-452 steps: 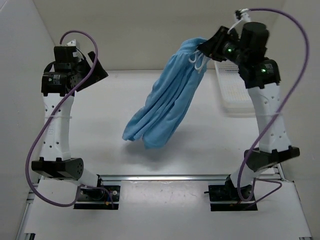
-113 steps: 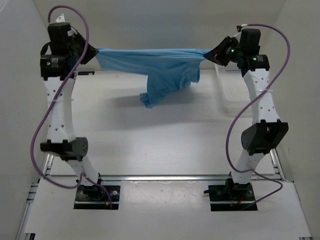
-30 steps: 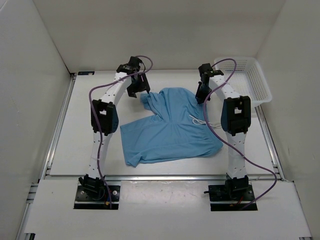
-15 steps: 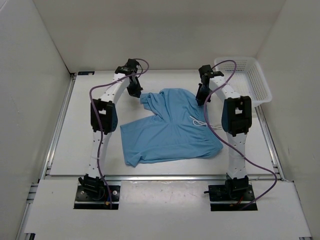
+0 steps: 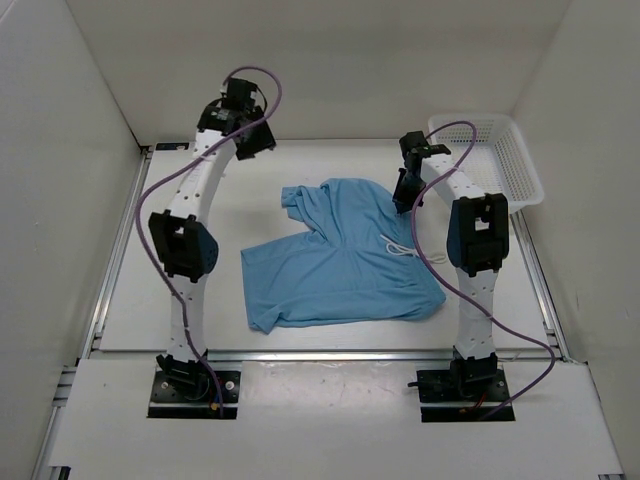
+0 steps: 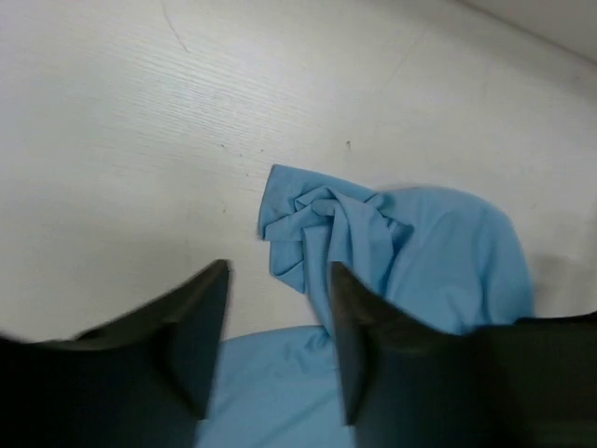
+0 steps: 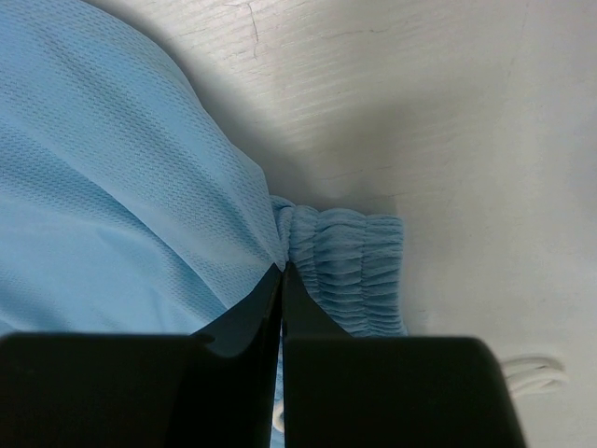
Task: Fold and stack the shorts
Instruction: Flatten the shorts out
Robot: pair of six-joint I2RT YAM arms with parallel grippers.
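Shorts (image 5: 340, 265) lie in the middle of the table (image 5: 200, 290), legs toward the left. Farther back, the right gripper (image 7: 282, 271) pinches the waistband (image 7: 345, 261) tight. If it pulls alone, the cloth could drag and crumple. A lump (image 6: 317, 224) sits on the far left side and could spoil the fold. Near the far left corner, the left gripper (image 6: 278, 271) hangs half open, empty.
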